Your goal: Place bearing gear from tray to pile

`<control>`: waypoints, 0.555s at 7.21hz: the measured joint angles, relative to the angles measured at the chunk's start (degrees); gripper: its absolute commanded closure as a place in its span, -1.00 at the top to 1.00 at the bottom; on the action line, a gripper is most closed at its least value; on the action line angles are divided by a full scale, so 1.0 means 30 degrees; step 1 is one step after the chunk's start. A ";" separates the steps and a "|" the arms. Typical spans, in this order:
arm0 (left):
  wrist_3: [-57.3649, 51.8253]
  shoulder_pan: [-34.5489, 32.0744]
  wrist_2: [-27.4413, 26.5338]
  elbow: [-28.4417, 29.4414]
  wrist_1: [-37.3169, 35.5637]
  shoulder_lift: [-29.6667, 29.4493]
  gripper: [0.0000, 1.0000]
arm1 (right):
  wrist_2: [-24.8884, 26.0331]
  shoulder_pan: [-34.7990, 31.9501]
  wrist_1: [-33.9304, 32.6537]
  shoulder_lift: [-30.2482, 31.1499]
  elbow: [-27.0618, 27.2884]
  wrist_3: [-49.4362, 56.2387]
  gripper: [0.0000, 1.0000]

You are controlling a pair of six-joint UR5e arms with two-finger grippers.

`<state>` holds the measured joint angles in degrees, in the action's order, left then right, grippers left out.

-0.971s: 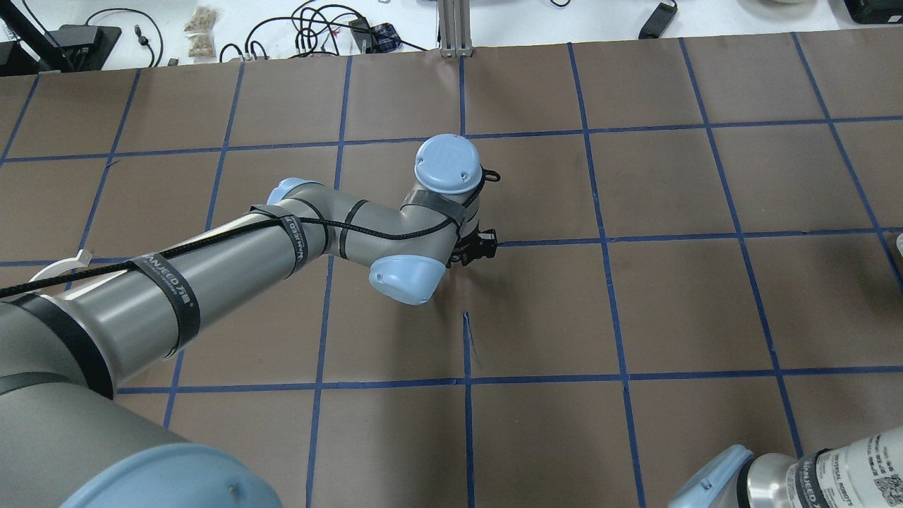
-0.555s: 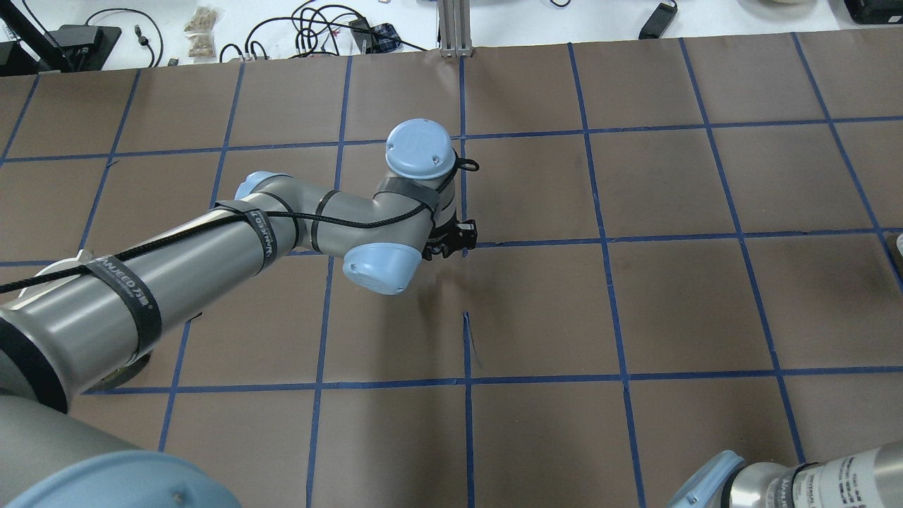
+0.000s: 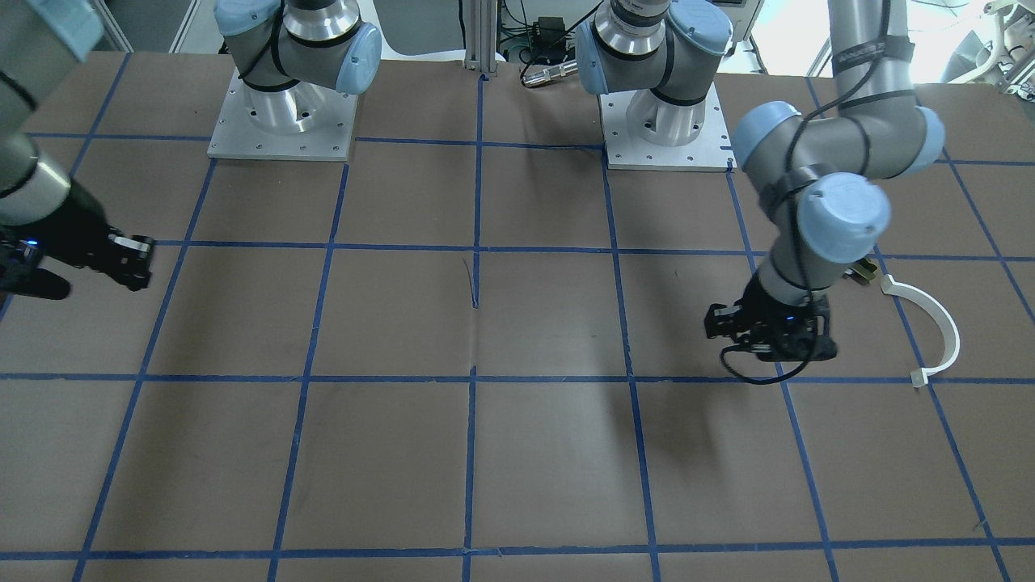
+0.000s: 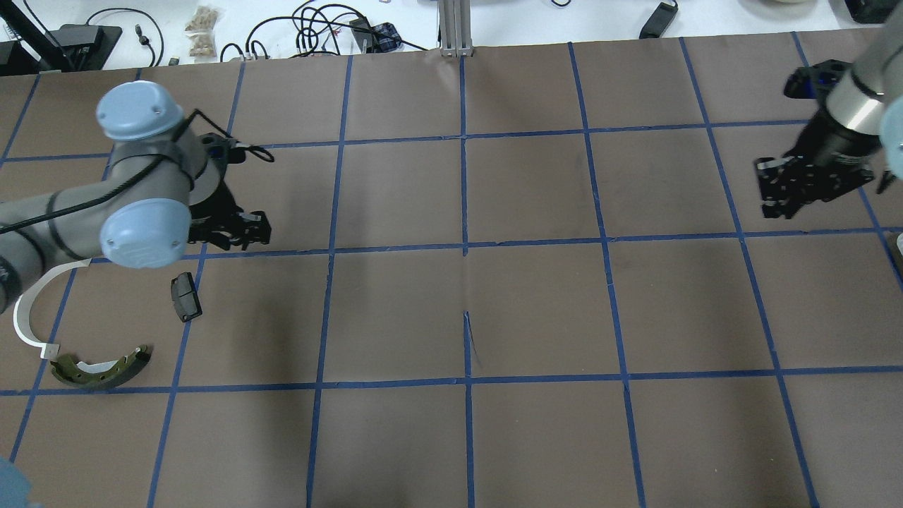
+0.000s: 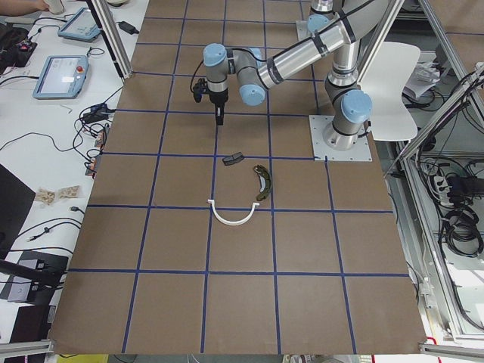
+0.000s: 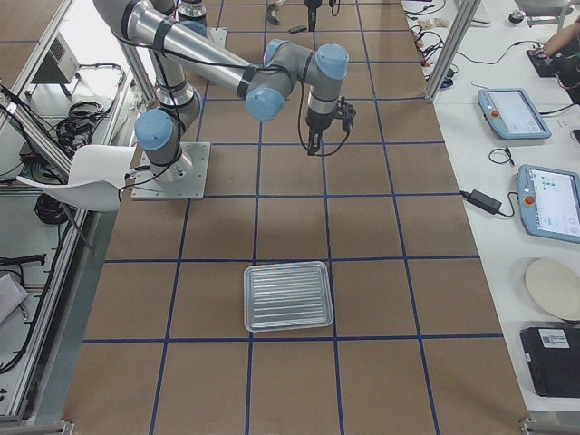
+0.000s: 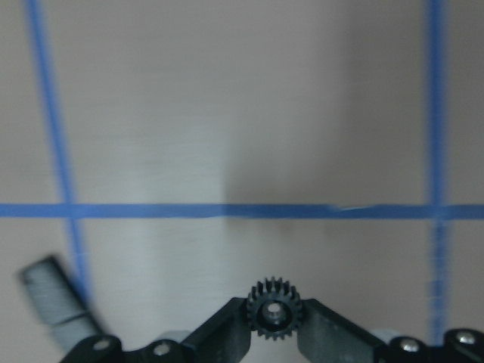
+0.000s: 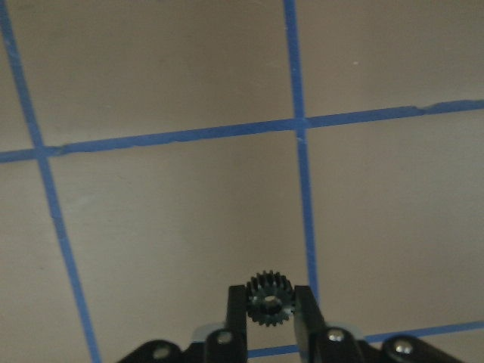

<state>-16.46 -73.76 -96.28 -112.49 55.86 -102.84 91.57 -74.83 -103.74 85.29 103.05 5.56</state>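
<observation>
Black bearing gear [image 7: 276,311] sits clamped in the left pincer [image 4: 243,231], out of the tray [image 6: 288,308] and not yet released. The pile [image 4: 185,296] lies just beside this pincer, toward the robot. The right pincer [image 8: 270,301], well apart, grips a second gear [image 8: 269,298]. No writing is readable.

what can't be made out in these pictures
Overhead view: the tray is only a sliver at the right edge.
Front view: the brake shoe is mostly hidden behind the left arm.
Exterior views: the gear in the left gripper and the gear in the right gripper are too small.
Left wrist view: a grey shape, blurred, unidentifiable.
</observation>
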 measured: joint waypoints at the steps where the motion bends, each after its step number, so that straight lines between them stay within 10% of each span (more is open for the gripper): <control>1: -0.2062 0.2398 -0.0180 -0.0307 -0.0064 0.0058 -0.87 | -0.0681 -0.2281 -0.0566 -0.0368 -0.0037 -0.3817 -0.50; 3: -0.4485 0.5531 -0.0229 -0.0593 -0.0883 -0.0681 -0.48 | -0.2324 -0.6323 -0.3076 -0.1803 -0.0062 -0.9988 -0.50; 4: -0.4828 0.6017 -0.0210 -0.0617 -0.1268 -0.1189 0.17 | -0.2810 -0.8162 -0.4755 -0.2889 -0.0079 -1.1987 -0.48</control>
<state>-30.95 -55.71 -96.91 -114.34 52.06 -106.41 83.14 -99.31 -118.01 76.62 102.81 -30.41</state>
